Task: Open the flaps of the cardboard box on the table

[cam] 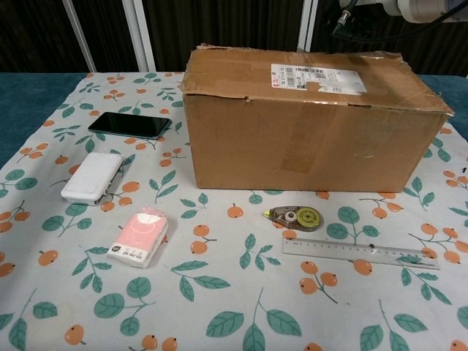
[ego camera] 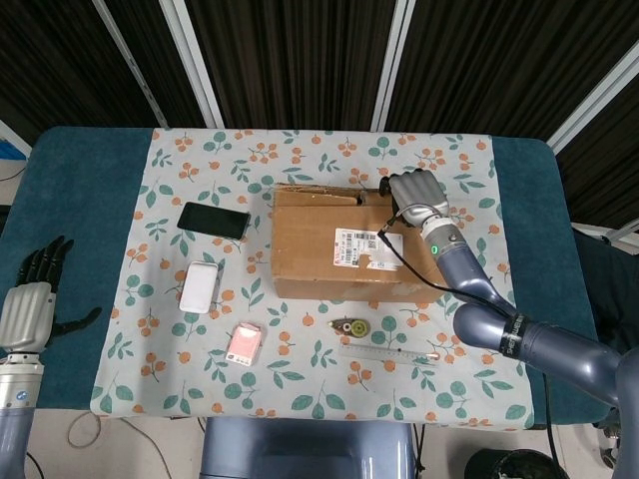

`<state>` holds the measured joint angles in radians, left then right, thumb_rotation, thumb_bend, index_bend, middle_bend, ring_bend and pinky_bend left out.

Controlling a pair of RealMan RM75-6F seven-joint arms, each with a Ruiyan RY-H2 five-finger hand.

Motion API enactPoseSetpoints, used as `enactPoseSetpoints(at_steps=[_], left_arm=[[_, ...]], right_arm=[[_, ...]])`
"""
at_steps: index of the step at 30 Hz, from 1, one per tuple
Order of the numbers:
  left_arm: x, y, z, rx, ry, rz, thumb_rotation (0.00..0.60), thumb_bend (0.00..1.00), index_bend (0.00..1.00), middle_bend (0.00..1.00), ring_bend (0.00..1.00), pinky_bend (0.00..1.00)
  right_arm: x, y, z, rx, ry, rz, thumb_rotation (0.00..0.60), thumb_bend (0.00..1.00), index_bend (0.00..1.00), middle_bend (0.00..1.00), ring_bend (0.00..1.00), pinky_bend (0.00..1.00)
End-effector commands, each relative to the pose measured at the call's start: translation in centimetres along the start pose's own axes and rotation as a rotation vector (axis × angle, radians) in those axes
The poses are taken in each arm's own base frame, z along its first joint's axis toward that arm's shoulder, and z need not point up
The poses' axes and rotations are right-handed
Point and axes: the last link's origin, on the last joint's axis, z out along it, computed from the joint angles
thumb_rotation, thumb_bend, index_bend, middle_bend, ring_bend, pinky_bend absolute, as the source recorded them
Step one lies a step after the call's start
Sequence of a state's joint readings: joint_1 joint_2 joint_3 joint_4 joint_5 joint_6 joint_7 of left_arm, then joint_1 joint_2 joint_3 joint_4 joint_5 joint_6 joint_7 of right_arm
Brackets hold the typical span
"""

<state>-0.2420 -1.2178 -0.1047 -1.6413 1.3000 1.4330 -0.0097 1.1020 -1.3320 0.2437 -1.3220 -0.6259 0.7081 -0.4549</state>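
— Brown box (ego camera: 344, 244), is that the one you want to open?

— Yes. It sits in the middle of the cloth (ego camera: 300, 389), and its flaps are shut flat on top. Its long side runs from my left to my right.

— Which hand is close to it?

— My right hand (ego camera: 416, 192). It is over the back right corner of the top. The box lies under it and stretches off toward my left. My left hand (ego camera: 33, 299) is well apart, by the left edge of the table (ego camera: 80, 180).

— Are you holding a flap?

— I can't tell. I see only the back of my right hand from above. The fingers point down at the far edge and I can't see their tips. From the chest view I see just a bit of my arm at the top, so that does not help.

— And the left hand?

— It is spread out and holds nothing.

— What else is hard to see?

— The back side of the box is hidden. I think the flap edge I need is right there, under my fingers.
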Motion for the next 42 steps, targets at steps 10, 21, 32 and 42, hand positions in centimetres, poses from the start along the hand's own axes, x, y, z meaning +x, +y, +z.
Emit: enactPoseSetpoints(at_steps=[10, 21, 32, 42], left_arm=[[0.1, 0.0, 0.0, 0.01, -0.009, -0.017, 0.6, 0.15, 0.0, 0.0, 0.0, 0.01], [0.0, 0.0, 0.1, 0.016, -0.018, -0.034, 0.6, 0.15, 0.0, 0.0, 0.0, 0.01], [0.1, 0.0, 0.1, 0.021, -0.021, -0.048, 0.6, 0.15, 0.0, 0.0, 0.0, 0.01], [0.1, 0.2, 0.0, 0.004, -0.015, -0.051, 0.6, 0.15, 0.0, 0.0, 0.0, 0.01]], right_arm=[[-0.8, 0.1, -0.3, -0.009, -0.035, -0.03, 0.6, 1.0, 0.43, 0.39, 0.39, 0.3], [-1.0, 0.1, -0.9, -0.005, -0.049, -0.064, 0.6, 1.0, 0.54, 0.48, 0.45, 0.33], [0.1, -1.3, -0.9, 0.034, -0.005, -0.065, 0.6, 1.0, 0.55, 0.54, 0.51, 0.36], [1.8, -2.4, -1.4, 0.078, 0.066, -0.074, 0.6, 1.0, 0.55, 0.54, 0.52, 0.39]])
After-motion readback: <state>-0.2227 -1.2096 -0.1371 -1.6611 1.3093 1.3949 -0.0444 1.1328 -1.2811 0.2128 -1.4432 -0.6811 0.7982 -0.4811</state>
